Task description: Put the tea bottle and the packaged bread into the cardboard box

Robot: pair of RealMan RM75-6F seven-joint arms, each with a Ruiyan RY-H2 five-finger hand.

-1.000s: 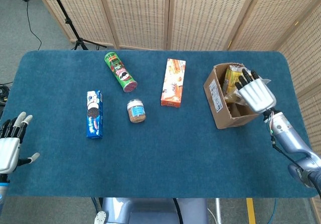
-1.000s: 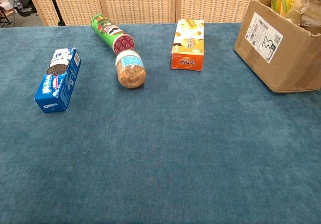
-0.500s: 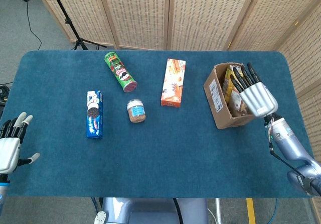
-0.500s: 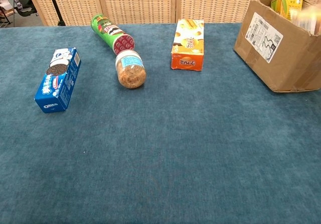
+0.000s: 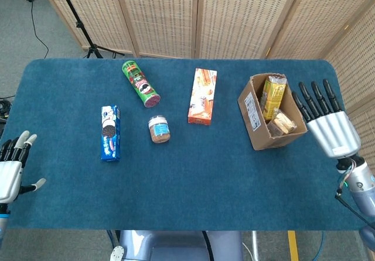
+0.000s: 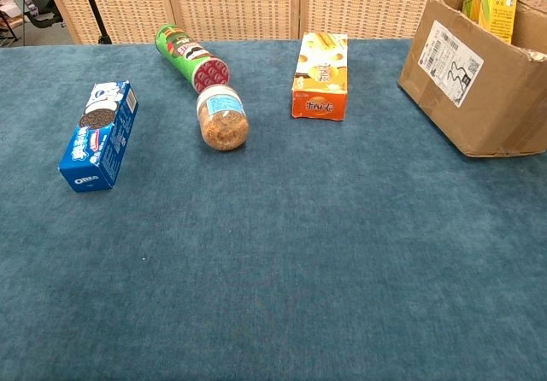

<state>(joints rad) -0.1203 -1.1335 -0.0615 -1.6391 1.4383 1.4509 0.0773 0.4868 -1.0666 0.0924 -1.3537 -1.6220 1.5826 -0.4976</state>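
Observation:
The cardboard box (image 5: 256, 118) (image 6: 479, 90) stands at the right of the blue table. Inside it the yellow tea bottle (image 5: 272, 96) (image 6: 492, 3) leans upright, and the packaged bread (image 5: 282, 123) lies beside it nearer the front. My right hand (image 5: 328, 123) hovers just right of the box, fingers spread and straight, holding nothing. My left hand (image 5: 12, 167) hovers at the table's left front edge, fingers apart and empty. The chest view shows neither hand.
A green crisp tube (image 5: 140, 83) (image 6: 190, 54), a blue biscuit box (image 5: 109, 133) (image 6: 98, 135), a small jar (image 5: 159, 129) (image 6: 222, 118) and an orange carton (image 5: 202, 95) (image 6: 320, 75) lie across the table's left and middle. Wicker screens stand behind the table.
My right hand has lifted out of the box and drawn back to the right, leaving the bread inside beside the bottle. The left hand has stayed put.

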